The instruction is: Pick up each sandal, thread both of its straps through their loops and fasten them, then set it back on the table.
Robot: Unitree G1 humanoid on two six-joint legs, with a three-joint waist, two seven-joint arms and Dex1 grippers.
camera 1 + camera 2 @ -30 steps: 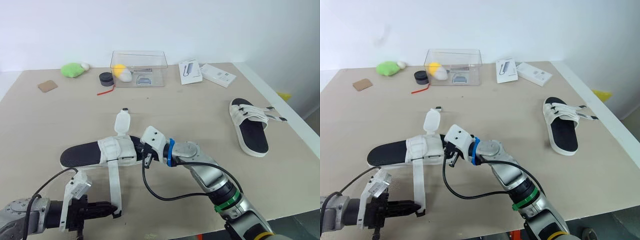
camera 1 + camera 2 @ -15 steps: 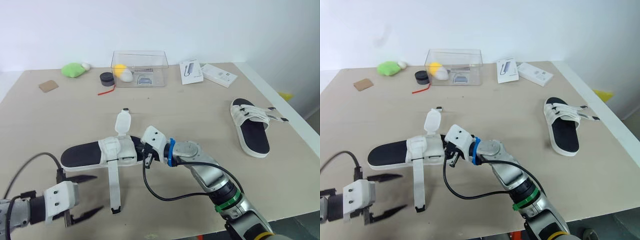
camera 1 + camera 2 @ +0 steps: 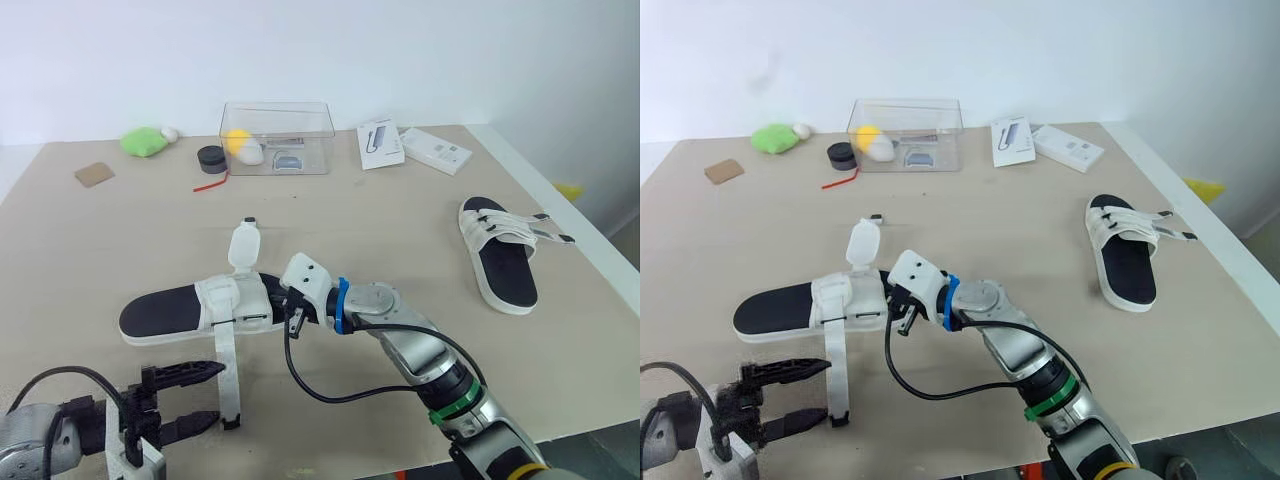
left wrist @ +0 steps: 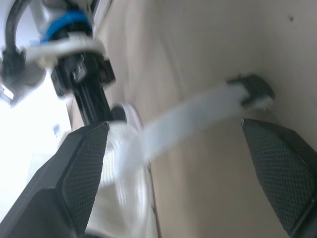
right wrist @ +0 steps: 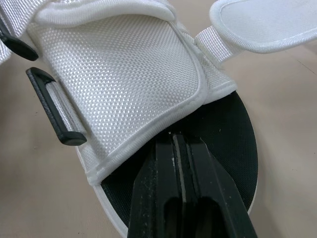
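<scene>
The near sandal (image 3: pixel 170 310), white upper on a black sole, lies flat at the table's front left. Its long strap (image 3: pixel 228 375) trails toward the front edge, and its black tip (image 4: pixel 250 91) rests on the table. My left gripper (image 3: pixel 218 393) is open just left of that strap, its fingertips beside the tip and holding nothing. My right gripper (image 5: pixel 174 141) is shut, its tips pressed on the black footbed at the edge of the white upper (image 5: pixel 119 74). A short flap strap (image 3: pixel 245 245) points toward the back. The second sandal (image 3: pixel 500 255) lies far right.
At the back stand a clear box (image 3: pixel 278 135), a green lump (image 3: pixel 145 140), a black round piece (image 3: pixel 211 157) with a red cord (image 3: pixel 212 182), a brown square (image 3: pixel 95 173) and two flat packages (image 3: pixel 380 143) (image 3: pixel 437 150). The table's right edge (image 3: pixel 590 255) runs past the second sandal.
My left gripper let go of the strap's tip, opened wide and drew back a little. The strap tip now lies on the table. The right arm and both sandals stayed put.
</scene>
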